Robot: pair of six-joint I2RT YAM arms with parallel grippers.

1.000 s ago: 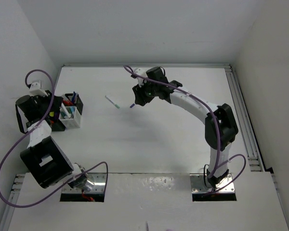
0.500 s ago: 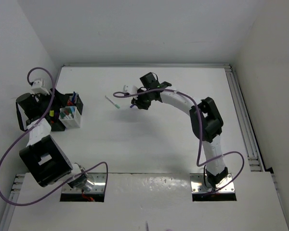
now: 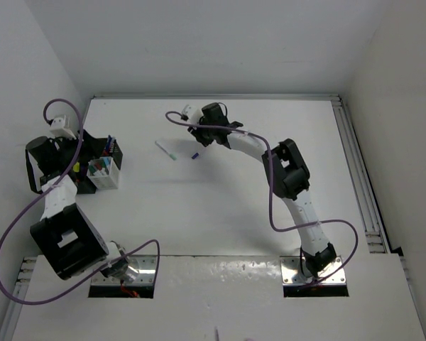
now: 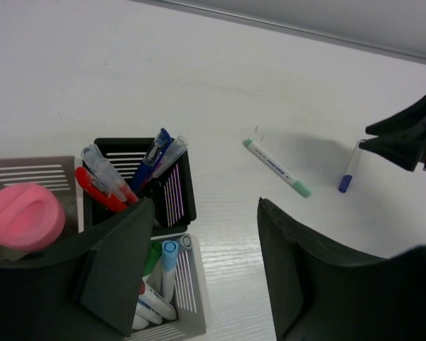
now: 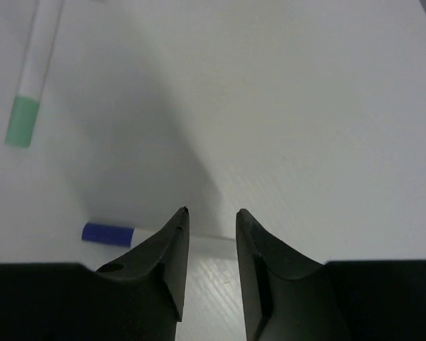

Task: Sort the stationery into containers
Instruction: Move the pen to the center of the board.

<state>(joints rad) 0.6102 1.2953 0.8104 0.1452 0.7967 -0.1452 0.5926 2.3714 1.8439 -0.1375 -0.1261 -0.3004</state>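
From above, the table [image 3: 220,206] carries the mesh pen holders bunched at its left edge, a black holder [image 3: 108,148] on the far side and a white holder [image 3: 104,175] just in front of it, both already bristling with pens. The left arm [image 3: 57,195] is folded over them, most likely because this is where it drops things off. Two pieces lie loose on the far half of the table, near each other but apart: a green-capped marker [image 3: 166,150] and a blue-capped pen [image 3: 195,155]. The right arm [image 3: 284,177] stretches out long so that its far end sits by the blue one. In the left wrist view the left gripper [image 4: 206,273] hangs above the holders with its jaws spread wide and nothing between them. Below it, red, blue and clear pens lean in the black holder, and blue- and green-capped markers lie in the white one. A round pink piece sits in a third holder [image 4: 28,174] at the left. In the right wrist view the right gripper [image 5: 209,241] is low over the table, its jaws a narrow gap apart and holding nothing. The blue-capped pen lies flat, cap to the left, its white barrel passing behind the left finger [image 5: 167,256]. Whether it touches the finger cannot be told. The pose looks like an approach for a pick.
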